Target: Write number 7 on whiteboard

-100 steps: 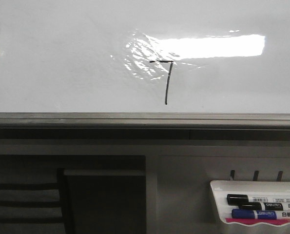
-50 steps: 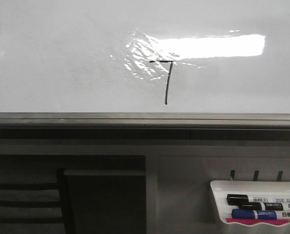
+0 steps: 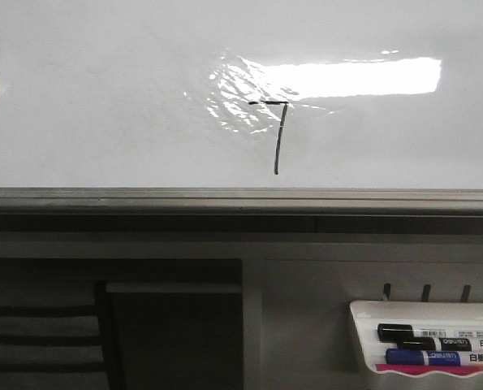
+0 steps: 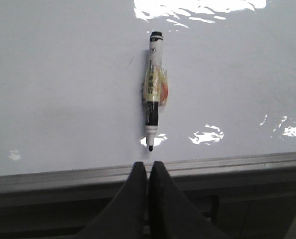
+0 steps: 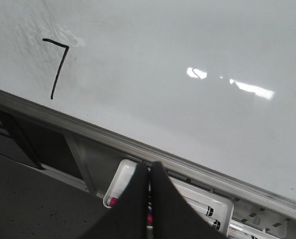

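The white tray (image 3: pixel 363 333) holds a black pen (image 3: pixel 411 332) and a blue pen (image 3: pixel 424 357). The thin black 7 (image 3: pixel 278 138) sits on the glossy board (image 3: pixel 103 106). Both the left gripper (image 4: pixel 148 172) and the right gripper (image 5: pixel 148 174) are pinched closed, empty.

A grey panel (image 3: pixel 306 325) below holds a white marker tray (image 3: pixel 363 333), with a dark recess (image 3: pixel 176 341) beside it.

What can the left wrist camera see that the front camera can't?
Only the left wrist view shows the uncapped marker whole on the whiteboard, and the left claw, shut and holding nothing. Only the front view shows the number 7 and the tray with a black marker and a blue marker. Both show the whiteboard and its grey rail.
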`<state>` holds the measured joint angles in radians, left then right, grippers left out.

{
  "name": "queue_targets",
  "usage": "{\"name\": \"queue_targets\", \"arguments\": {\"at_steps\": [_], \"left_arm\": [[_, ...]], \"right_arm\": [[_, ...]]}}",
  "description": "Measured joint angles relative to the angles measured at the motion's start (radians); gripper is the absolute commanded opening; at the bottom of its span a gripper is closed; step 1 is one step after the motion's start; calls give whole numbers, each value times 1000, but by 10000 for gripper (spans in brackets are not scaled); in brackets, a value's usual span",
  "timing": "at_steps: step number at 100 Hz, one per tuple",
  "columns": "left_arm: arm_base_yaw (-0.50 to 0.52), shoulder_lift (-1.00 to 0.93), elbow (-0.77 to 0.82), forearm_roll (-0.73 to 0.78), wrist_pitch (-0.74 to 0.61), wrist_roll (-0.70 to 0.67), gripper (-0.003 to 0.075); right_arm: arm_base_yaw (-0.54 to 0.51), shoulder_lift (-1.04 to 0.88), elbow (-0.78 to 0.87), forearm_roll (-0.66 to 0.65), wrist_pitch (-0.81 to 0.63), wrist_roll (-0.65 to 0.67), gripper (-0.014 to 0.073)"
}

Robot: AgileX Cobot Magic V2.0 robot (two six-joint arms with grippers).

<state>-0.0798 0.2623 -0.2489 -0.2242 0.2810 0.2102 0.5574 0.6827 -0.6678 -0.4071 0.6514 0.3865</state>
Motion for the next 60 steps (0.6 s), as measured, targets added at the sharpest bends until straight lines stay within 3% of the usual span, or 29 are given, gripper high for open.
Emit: {"name": "queue_targets", "arguments": {"at_steps": [27, 46, 60], "left_arm": [[11, -212, 242, -9, -161, -3, -20], [13, -266, 249, 106, -206, -152, -20], [23, -266, 249, 154, -204, -191, -20]], "right_arm": [[0, 0, 0, 0, 2, 0, -71], [0, 0, 0, 0, 4, 0, -71], [0, 0, 0, 0, 6, 0, -71]]}}
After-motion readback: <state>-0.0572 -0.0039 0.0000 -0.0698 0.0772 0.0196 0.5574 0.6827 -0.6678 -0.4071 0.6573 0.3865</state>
